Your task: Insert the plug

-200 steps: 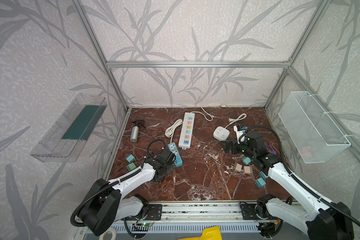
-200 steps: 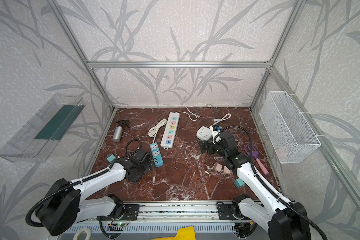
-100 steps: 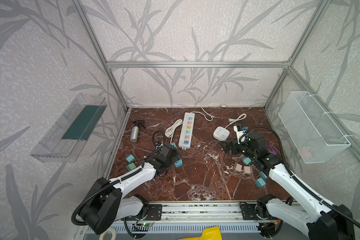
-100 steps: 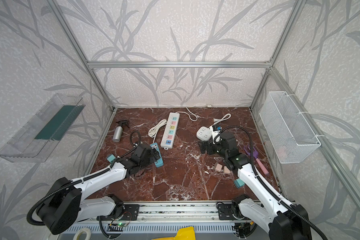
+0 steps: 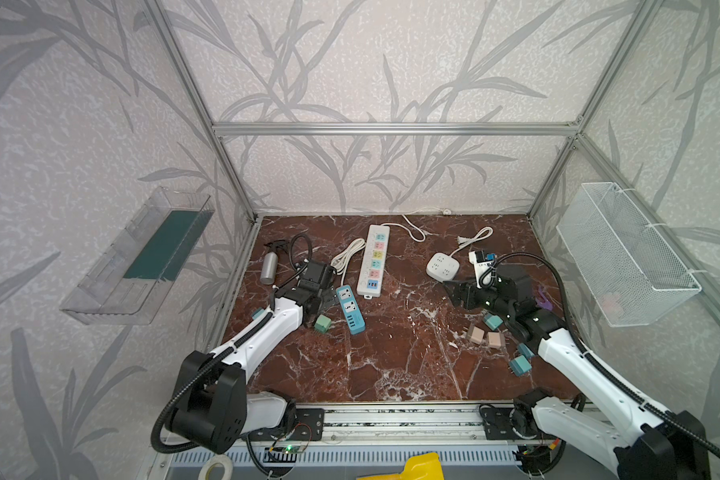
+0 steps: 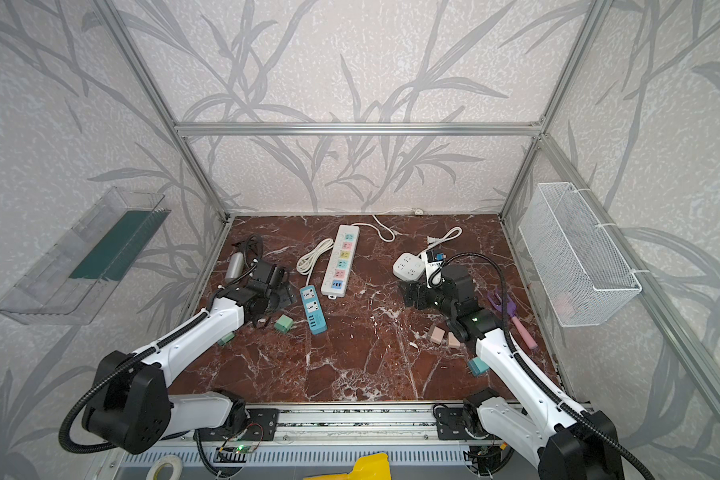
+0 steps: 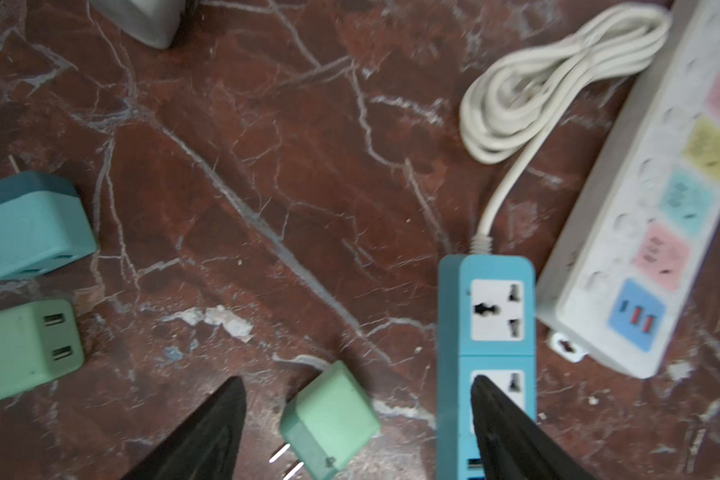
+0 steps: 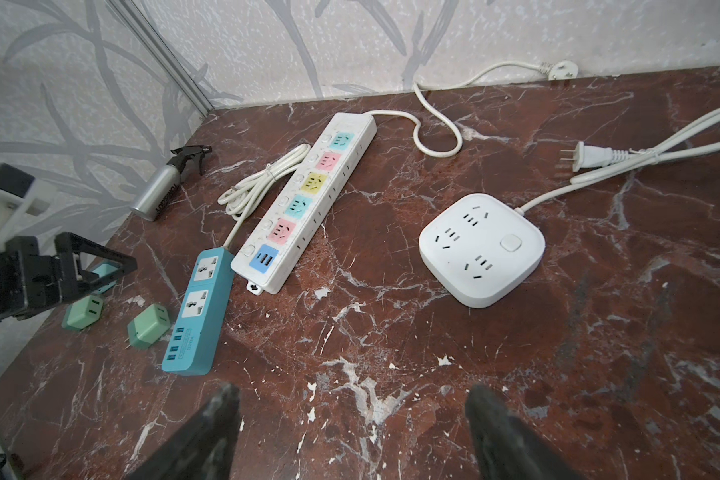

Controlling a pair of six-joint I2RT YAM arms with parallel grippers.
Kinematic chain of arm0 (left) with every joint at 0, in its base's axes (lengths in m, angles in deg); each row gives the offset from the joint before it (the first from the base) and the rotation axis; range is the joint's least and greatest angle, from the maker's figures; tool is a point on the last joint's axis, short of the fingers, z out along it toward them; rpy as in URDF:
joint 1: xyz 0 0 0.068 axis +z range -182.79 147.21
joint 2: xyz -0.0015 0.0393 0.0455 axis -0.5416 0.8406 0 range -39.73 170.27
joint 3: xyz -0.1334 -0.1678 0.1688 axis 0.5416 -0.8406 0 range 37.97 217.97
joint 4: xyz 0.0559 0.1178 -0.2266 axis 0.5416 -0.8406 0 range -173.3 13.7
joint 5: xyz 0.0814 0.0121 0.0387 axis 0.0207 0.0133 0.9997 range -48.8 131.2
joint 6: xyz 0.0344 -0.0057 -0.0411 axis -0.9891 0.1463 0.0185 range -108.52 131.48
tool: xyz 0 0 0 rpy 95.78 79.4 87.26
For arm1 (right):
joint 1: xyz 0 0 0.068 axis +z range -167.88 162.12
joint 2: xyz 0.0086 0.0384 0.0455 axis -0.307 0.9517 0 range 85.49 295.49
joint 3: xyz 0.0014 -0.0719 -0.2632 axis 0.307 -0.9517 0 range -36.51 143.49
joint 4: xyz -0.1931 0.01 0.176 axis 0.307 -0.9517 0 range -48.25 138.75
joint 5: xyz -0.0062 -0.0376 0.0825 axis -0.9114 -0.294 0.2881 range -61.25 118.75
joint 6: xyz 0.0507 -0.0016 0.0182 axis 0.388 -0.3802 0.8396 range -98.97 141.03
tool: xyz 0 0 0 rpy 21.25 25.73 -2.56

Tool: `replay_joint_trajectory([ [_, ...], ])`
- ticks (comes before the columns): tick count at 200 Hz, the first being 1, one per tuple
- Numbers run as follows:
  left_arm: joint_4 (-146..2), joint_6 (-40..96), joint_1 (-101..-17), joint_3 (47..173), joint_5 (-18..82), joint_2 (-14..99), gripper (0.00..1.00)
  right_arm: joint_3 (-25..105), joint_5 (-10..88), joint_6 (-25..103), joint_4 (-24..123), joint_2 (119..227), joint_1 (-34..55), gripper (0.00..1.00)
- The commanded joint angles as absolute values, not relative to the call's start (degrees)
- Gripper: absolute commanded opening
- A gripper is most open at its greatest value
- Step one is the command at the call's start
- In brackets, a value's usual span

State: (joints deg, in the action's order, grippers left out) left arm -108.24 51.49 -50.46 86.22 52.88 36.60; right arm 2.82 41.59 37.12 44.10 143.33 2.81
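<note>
A pale green cube plug [image 7: 329,419] lies on the marble table, its two prongs pointing toward the wrist. My left gripper [image 7: 356,399] is open above it, with the plug between the fingers and touching neither. One finger [image 7: 503,428] overlaps the blue power strip [image 7: 487,332] right beside the plug. Both top views show the plug [image 5: 322,323] next to the blue strip [image 5: 351,309], just in front of the left gripper [image 5: 324,300]. My right gripper [image 8: 352,409] is open over bare marble, with nothing between its fingers, near the white square socket hub [image 8: 480,253].
A long white strip [image 5: 374,259] with coloured sockets lies behind the blue one. A teal plug [image 7: 30,224] and a green USB charger [image 7: 21,351] lie near the left wall. Pink [image 5: 475,334] and teal [image 5: 520,365] plugs sit under the right arm. A spray bottle [image 5: 270,266] lies back left.
My left gripper has moved toward the back of the table, and the green plug now shows beside the blue strip. The right arm has hardly moved.
</note>
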Motion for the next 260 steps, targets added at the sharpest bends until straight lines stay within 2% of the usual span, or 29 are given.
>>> replay_joint_trajectory([
  [1,-117.7,45.5,-49.6,89.3,50.2,39.7,0.93,2.5,43.8,38.2,46.8,144.2,2.8,0.86],
  [18,-118.1,45.9,-49.7,89.2,50.9,42.5,0.99,3.3,43.5,37.5,45.1,144.5,2.8,0.92],
  [50,-113.8,46.3,-49.7,87.3,49.8,47.5,0.98,3.8,41.8,37.3,43.5,143.3,2.8,0.93],
  [99,-108.3,45.1,-51.0,86.6,46.8,52.1,0.91,3.7,42.7,37.2,44.4,143.0,2.8,0.93],
  [123,-109.2,45.2,-51.5,86.3,46.1,52.8,0.78,3.7,42.7,37.5,45.0,143.1,2.8,0.93],
  [162,-111.1,46.8,-54.4,84.7,48.6,50.9,0.75,3.6,42.4,37.3,45.0,142.9,2.8,0.95],
  [221,-111.1,50.1,-58.4,82.7,46.4,46.9,0.74,3.6,42.5,37.3,44.7,142.7,2.8,0.96],
  [260,-113.5,50.7,-58.4,84.3,53.6,49.1,0.72,3.5,42.6,37.2,44.4,142.1,2.8,0.96],
])
